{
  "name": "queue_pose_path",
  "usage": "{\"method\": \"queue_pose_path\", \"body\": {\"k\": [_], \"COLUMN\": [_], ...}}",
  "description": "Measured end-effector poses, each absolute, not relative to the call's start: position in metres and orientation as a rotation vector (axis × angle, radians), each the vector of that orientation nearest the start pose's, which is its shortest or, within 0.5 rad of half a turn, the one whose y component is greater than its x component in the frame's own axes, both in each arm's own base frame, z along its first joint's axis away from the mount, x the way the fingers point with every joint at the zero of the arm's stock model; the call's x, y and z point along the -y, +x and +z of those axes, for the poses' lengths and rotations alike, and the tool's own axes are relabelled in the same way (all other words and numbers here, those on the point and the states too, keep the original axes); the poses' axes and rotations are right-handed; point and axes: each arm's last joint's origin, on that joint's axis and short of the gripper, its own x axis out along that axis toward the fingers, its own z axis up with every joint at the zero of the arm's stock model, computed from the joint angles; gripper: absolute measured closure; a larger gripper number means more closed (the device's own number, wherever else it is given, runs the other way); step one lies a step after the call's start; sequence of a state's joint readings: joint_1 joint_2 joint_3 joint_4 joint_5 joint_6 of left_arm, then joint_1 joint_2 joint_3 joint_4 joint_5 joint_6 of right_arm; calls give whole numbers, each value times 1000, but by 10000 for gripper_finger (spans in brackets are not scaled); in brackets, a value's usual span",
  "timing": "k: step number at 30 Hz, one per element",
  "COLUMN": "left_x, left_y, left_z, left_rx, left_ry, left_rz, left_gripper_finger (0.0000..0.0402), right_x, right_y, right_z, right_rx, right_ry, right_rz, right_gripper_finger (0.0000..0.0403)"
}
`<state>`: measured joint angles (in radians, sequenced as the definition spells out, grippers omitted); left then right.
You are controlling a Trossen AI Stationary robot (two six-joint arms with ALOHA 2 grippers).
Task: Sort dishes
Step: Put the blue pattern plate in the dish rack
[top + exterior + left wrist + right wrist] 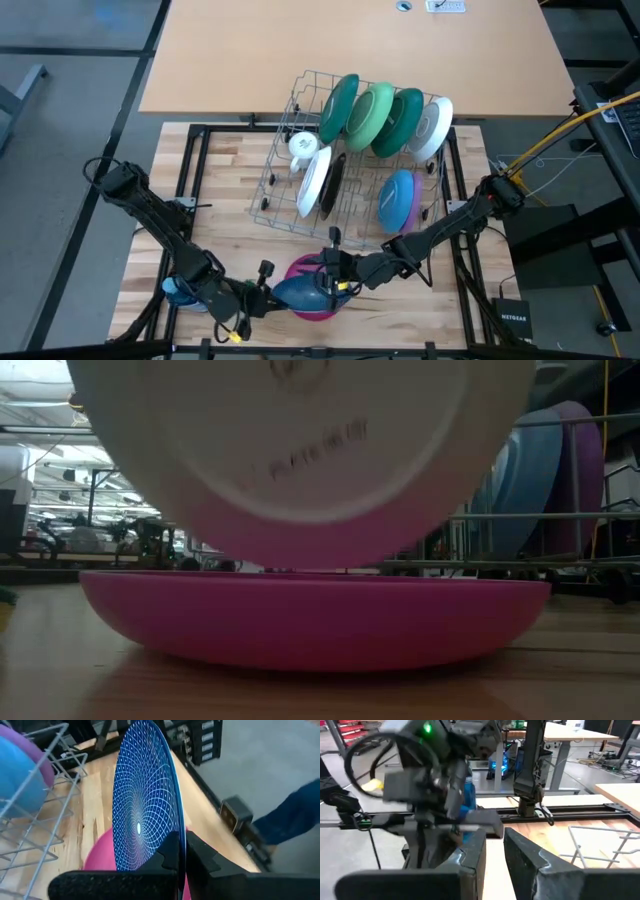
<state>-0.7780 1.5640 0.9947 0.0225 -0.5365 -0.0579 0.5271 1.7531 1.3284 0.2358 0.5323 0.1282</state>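
Near the counter's front edge, the left gripper is pinching the blue patterned plate (145, 795) on edge over the pink plate (315, 615); the right gripper (335, 270) is empty

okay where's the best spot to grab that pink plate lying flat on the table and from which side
Probably the pink plate's raised rim, one finger inside and one outside, coming down from above. It lies flat on the table, so no edge stands up. The blue plate hangs on edge over its middle; take the rim clear of that.
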Motion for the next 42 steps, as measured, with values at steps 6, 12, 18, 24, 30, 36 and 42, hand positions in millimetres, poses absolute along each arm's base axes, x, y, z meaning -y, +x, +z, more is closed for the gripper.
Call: {"method": "queue_pose_path", "body": {"k": [6,12,18,24,30,36,42], "left_x": [214,209,205,204,202,196,191], "left_y": [238,233,231,231,231,236,240], "left_z": [256,269,277,276,273,272,272], "left_rx": [-458,-438,-417,-431,-469,-480,-489], "left_ry": [151,79,41,-32,-132,-204,-238], "left_rz": [-202,-203,-198,-176,-141,-105,-103], "left_gripper_finger": [401,401,401,401,402,401,401], "right_x": [-193,-191,-189,-189,-189,-189,-189], "right_y": [356,356,357,357,357,357,357], "right_z": [304,305,305,305,305,305,305], "right_rx": [-151,-155,-157,-157,-157,-158,-157], "right_ry": [-11,-41,-42,-42,-43,-43,-43], "right_rz": [6,11,7,7,7,7,7], "right_gripper_finger": [329,329,329,329,329,329,329]}}
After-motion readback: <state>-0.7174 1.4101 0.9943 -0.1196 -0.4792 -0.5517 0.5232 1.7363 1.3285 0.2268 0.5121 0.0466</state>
